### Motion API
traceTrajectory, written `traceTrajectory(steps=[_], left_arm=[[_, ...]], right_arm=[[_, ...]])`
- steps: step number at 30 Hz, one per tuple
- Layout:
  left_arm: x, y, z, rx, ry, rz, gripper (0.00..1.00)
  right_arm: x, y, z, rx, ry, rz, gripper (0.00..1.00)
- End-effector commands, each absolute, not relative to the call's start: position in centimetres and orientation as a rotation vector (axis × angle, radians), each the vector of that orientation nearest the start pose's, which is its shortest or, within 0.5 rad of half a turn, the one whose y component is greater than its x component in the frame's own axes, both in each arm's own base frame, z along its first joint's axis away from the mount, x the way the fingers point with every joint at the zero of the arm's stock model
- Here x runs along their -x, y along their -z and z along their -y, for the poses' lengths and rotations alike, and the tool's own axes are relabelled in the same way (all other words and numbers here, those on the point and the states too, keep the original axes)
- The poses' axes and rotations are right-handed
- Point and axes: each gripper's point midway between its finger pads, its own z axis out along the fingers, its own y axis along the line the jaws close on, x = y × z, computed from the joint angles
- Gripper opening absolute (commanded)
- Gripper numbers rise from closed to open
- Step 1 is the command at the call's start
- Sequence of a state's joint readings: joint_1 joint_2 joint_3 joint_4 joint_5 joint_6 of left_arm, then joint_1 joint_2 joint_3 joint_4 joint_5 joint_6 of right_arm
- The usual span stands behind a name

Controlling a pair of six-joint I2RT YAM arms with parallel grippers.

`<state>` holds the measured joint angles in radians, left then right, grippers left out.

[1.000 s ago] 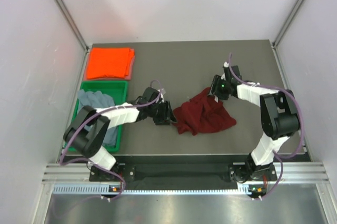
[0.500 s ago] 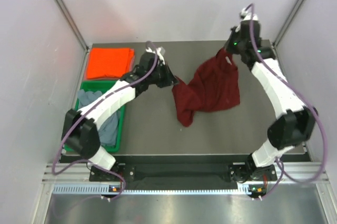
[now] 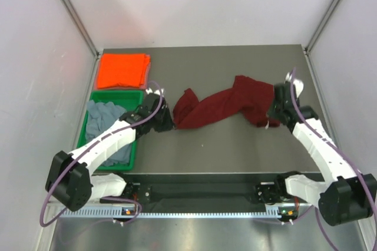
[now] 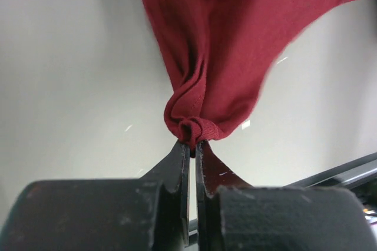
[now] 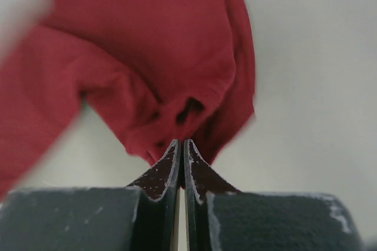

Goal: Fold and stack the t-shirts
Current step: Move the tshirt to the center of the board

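Maroon t-shirt (image 3: 224,106) sags in a twisted rope across the middle of the surface (image 3: 224,162). The left claw (image 3: 174,122) is clenched on a bunched hem toward 9 o'clock, the right claw (image 3: 270,113) on a thin fold toward 3 o'clock. Both bites look shallow — a hard pull apart could tear an edge loose, and the twist may set down creased. The orange t-shirt (image 3: 122,70) lies folded at 10 o'clock, and the grey-blue t-shirt (image 3: 103,112) sits in the green tray (image 3: 118,92).
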<state>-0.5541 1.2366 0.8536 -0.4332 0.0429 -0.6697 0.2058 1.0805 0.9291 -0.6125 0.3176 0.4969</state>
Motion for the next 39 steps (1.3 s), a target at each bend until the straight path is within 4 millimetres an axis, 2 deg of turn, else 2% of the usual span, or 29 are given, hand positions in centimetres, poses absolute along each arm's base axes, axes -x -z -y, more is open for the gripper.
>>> traceTrajectory(steps=[1,2,4,5,6,9,14,16,17,18,19,20,21,23,24,25,26,27,29,30,32,33,34,35,38,39], left_arm=[[-24.4,-10.8,19.3,0.130,0.613,-2.502,0.04],[-24.0,-10.5,19.3,0.137,0.620,-2.516,0.16],[-23.5,-10.2,19.2,0.160,0.630,-2.531,0.30],[-23.3,-9.9,19.0,0.165,0.626,-2.533,0.38],[-23.4,-10.5,19.0,0.170,0.636,-2.513,0.49],[-24.1,-11.9,18.8,0.180,0.632,-2.453,0.61],[-25.9,-13.4,18.1,0.187,0.562,-2.380,0.68],[-26.9,-14.6,18.6,0.142,0.570,-2.345,0.68],[-27.4,-15.1,18.8,0.131,0.571,-2.334,0.68],[-28.0,-15.2,18.9,0.127,0.561,-2.338,0.68],[-29.0,-16.5,19.3,0.106,0.566,-2.312,0.68],[-29.5,-16.8,19.5,0.101,0.559,-2.314,0.68],[-30.2,-15.9,19.6,0.104,0.544,-2.347,0.68],[-31.5,-16.8,20.3,0.092,0.564,-2.336,0.68],[-32.0,-16.1,20.8,0.089,0.583,-2.363,0.68],[-32.8,-16.5,21.2,0.087,0.603,-2.349,0.68],[-33.5,-16.6,21.7,0.085,0.635,-2.336,0.68],[-34.5,-15.5,21.7,0.109,0.632,-2.359,0.68],[-35.9,-15.6,22.4,0.128,0.675,-2.353,0.68],[-36.8,-14.3,22.3,0.150,0.670,-2.376,0.67],[-38.5,-14.5,23.0,0.154,0.722,-2.338,0.67],[-39.0,-13.5,23.3,0.149,0.746,-2.356,0.67],[-39.9,-13.7,23.5,0.154,0.756,-2.341,0.67],[-40.8,-12.6,23.4,0.170,0.751,-2.348,0.67],[-42.9,-12.2,23.4,0.185,0.785,-2.336,0.68],[-43.6,-10.8,22.8,0.216,0.784,-2.359,0.68]], right_arm=[[-27.2,-14.1,-2.4,-0.639,-0.035,-2.269,0.01],[-26.5,-13.5,-2.5,-0.640,-0.051,-2.282,0.06],[-25.7,-13.5,-2.5,-0.636,-0.051,-2.295,0.19],[-25.6,-13.7,-2.4,-0.634,-0.048,-2.292,0.32],[-25.6,-14.9,-2.4,-0.622,-0.060,-2.265,0.36],[-25.4,-16.7,-2.7,-0.577,-0.095,-2.245,0.47],[-25.8,-17.7,-3.5,-0.529,-0.148,-2.235,0.50],[-26.9,-18.4,-3.4,-0.484,-0.121,-2.230,0.50],[-27.1,-17.9,-3.4,-0.486,-0.110,-2.246,0.51],[-27.8,-19.1,-3.4,-0.460,-0.109,-2.226,0.50],[-28.4,-19.5,-3.6,-0.448,-0.109,-2.224,0.50],[-29.4,-20.2,-3.9,-0.439,-0.117,-2.225,0.50],[-29.9,-20.5,-3.9,-0.429,-0.112,-2.227,0.50],[-31.1,-20.2,-3.9,-0.431,-0.081,-2.250,0.49],[-31.9,-21.1,-3.7,-0.428,-0.072,-2.231,0.49],[-32.4,-21.2,-3.6,-0.429,-0.063,-2.229,0.49],[-32.9,-21.3,-3.4,-0.436,-0.048,-2.226,0.49],[-33.6,-21.0,-3.4,-0.434,-0.037,-2.232,0.49],[-35.0,-20.6,-3.3,-0.443,-0.033,-2.228,0.49],[-35.6,-21.0,-3.2,-0.447,-0.034,-2.216,0.48],[-36.8,-20.7,-3.3,-0.458,-0.041,-2.209,0.48],[-37.0,-20.6,-3.5,-0.457,-0.053,-2.210,0.47],[-37.3,-20.5,-3.8,-0.453,-0.068,-2.211,0.47],[-37.7,-20.3,-4.5,-0.438,-0.116,-2.205,0.47],[-38.0,-19.2,-5.5,-0.424,-0.176,-2.212,0.46],[-38.2,-19.0,-5.6,-0.422,-0.181,-2.212,0.46]])
